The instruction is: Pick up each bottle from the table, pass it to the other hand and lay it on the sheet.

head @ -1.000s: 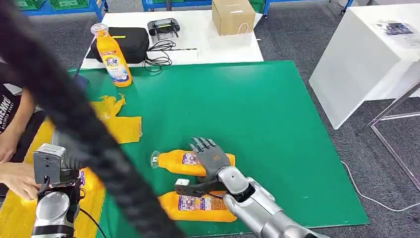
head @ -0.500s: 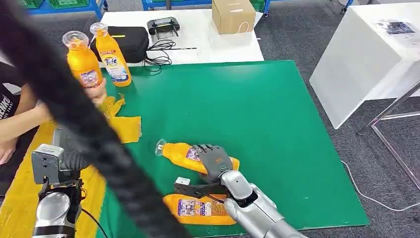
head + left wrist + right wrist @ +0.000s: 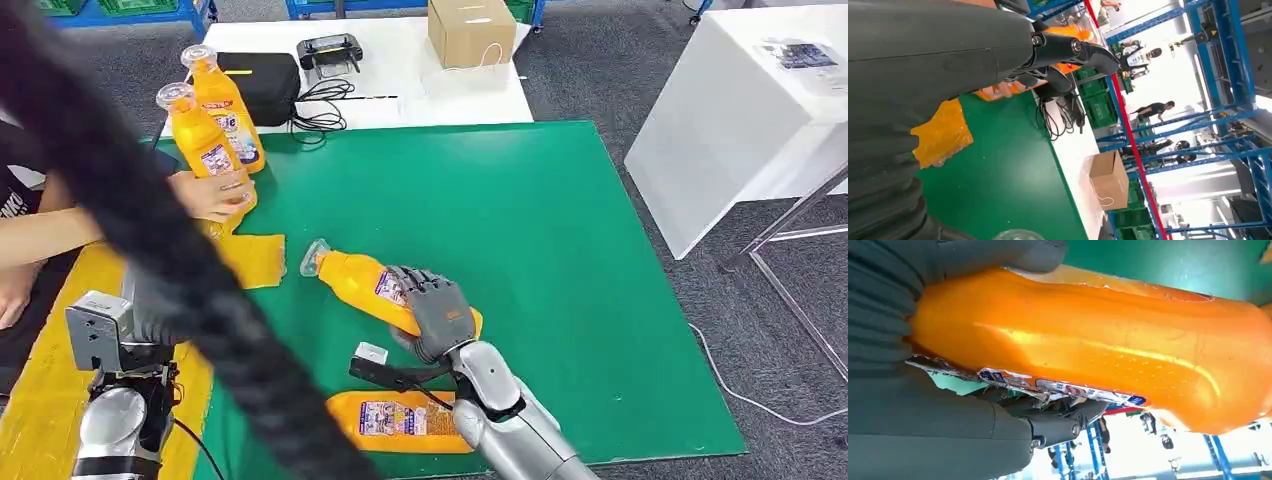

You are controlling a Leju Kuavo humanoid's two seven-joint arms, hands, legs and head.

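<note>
Green table (image 3: 560, 260), right hand (image 3: 437, 312) gripping bottle (image 3: 365, 285)

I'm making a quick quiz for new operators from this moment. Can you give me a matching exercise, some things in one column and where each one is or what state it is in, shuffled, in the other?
Things
1. bottle in the right hand
2. bottle near the front edge
3. bottle in the person's hand
4. cardboard box

States
A. lying flat on the green mat
B. standing on the white table behind the mat
C. tilted, cap end raised off the mat
D. upright, gripped low on its body at the mat's far left corner

Pairs: 1-C, 2-A, 3-D, 4-B
</note>
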